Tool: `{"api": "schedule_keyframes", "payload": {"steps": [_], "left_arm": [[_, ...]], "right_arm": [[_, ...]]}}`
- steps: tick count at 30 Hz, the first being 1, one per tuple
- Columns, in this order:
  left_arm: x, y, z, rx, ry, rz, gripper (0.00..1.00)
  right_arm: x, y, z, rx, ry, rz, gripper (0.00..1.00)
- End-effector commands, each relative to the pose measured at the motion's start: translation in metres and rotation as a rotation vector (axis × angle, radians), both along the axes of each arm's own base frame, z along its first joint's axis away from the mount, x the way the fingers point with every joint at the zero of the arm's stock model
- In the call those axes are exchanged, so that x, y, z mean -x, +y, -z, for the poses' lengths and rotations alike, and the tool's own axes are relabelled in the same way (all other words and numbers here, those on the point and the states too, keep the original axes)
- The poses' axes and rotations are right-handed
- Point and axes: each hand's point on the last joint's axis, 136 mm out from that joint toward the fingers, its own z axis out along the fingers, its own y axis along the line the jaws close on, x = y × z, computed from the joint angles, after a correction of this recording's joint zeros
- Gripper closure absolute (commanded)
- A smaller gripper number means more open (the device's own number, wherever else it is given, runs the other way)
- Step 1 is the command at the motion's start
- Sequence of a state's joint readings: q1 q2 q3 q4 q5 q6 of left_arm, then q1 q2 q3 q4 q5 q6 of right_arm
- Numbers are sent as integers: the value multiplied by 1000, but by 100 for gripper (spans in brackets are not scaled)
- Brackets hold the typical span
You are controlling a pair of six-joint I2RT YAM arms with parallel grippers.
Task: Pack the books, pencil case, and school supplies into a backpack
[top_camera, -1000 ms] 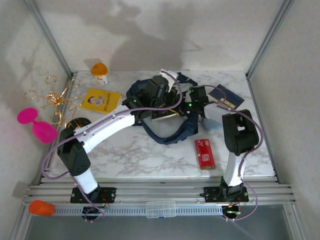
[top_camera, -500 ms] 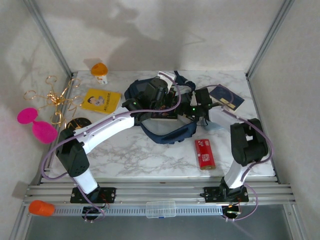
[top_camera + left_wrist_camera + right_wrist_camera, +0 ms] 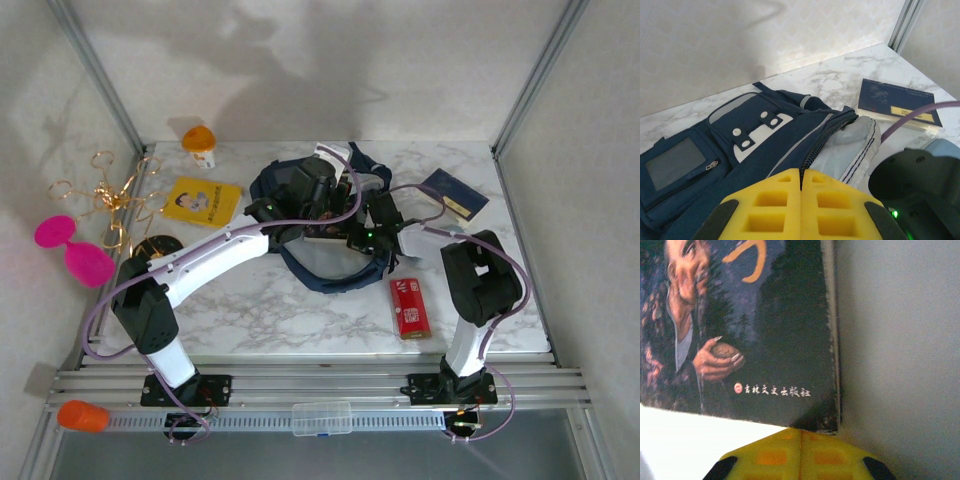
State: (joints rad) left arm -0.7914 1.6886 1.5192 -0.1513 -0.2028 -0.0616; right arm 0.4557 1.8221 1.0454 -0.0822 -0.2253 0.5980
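The navy backpack (image 3: 300, 190) lies at the table's middle, its mouth toward the right. My left gripper (image 3: 801, 172) is shut on the backpack's (image 3: 755, 140) zipper edge, beside the pale lining. A dark book with a man's portrait (image 3: 765, 330) lies inside on that lining. My right gripper (image 3: 800, 430) is shut, its tips touching this book's near edge, and it sits at the bag's mouth (image 3: 365, 235). The navy book (image 3: 455, 193) lies at the back right, the yellow book (image 3: 202, 200) at the left. The red box of school supplies (image 3: 410, 307) is near the front right. The light blue pencil case (image 3: 942, 147) peeks out behind the right arm.
An orange capped object (image 3: 198, 140) stands at the back left corner. A black-and-gold disc (image 3: 158, 247) lies near the left arm. Gold rings (image 3: 110, 195) and pink shapes (image 3: 70, 245) sit at the left wall. Metal posts frame both sides.
My right gripper opened, shut again and moved left into the backpack's mouth, up against the dark book. The left gripper kept its hold on the bag.
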Motion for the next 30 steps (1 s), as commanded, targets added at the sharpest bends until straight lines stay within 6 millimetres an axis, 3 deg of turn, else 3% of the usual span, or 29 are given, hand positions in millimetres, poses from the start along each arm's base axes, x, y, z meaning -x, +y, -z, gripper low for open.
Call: {"api": "schedule_keyframes", "payload": {"steps": [1, 4, 9, 15, 18, 21, 23, 26, 30], "left_arm": [[6, 7, -48, 117, -90, -25, 100], [7, 6, -43, 110, -74, -20, 100], [4, 2, -32, 117, -43, -23, 100], [15, -11, 11, 137, 107, 28, 100], [29, -13, 30, 165, 205, 48, 86], [45, -3, 40, 195, 267, 40, 60], [54, 8, 43, 211, 295, 12, 51], [62, 30, 48, 236, 310, -57, 45], [59, 69, 64, 260, 345, -205, 40]], "right_arm": [[-48, -18, -28, 54, -163, 95, 95], [-49, -21, -40, 64, -198, 76, 95], [-14, -18, -66, -11, -201, -5, 92], [23, -65, -111, 6, -264, 76, 85], [34, -95, -131, 37, -296, 150, 81], [43, -105, -149, 43, -326, 155, 78], [46, -104, -157, 41, -339, 137, 76], [45, -91, -158, 5, -330, 78, 73], [40, -68, -153, -63, -282, 12, 71]]}}
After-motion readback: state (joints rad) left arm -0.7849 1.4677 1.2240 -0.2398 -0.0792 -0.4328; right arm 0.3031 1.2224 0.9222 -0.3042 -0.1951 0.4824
